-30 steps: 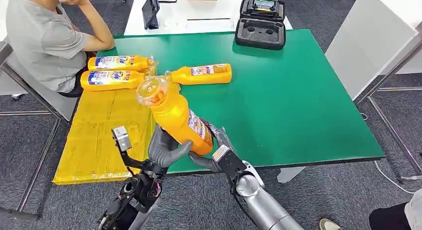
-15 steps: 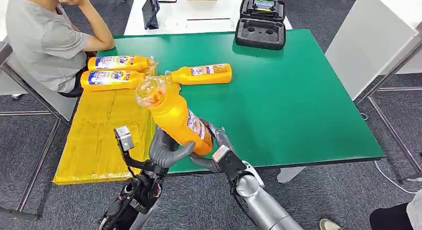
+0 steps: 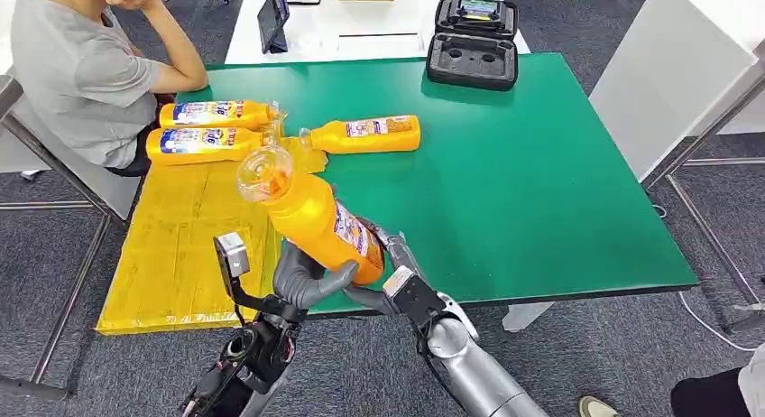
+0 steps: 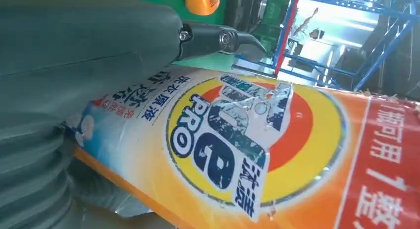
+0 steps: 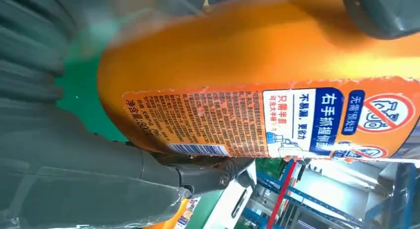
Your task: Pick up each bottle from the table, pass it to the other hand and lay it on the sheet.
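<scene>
An orange detergent bottle (image 3: 311,218) with a clear cap stands tilted above the table's front edge, cap leaning toward the yellow sheet (image 3: 180,245). My left hand (image 3: 302,277) grips its base from the left, thumb wrapped around it. My right hand (image 3: 388,265) holds the same base from the right. Up close, its label (image 4: 277,154) lies under my left hand (image 4: 74,55), and the bottle's back (image 5: 257,65) rests against my right hand (image 5: 74,179). Two orange bottles (image 3: 216,115) (image 3: 203,144) lie on the sheet's far end. A third bottle (image 3: 365,134) lies on the green table (image 3: 541,182).
A person (image 3: 81,65) sits at the table's far left corner, beside the sheet. A black open case (image 3: 472,42) stands at the table's far edge. A tablet (image 3: 273,18) sits on the white table behind. A white panel (image 3: 668,83) stands at the right.
The held bottle has shifted a little left toward the sheet, its cap leaning further that way, while both hands barely moved. The other bottles have not moved.
</scene>
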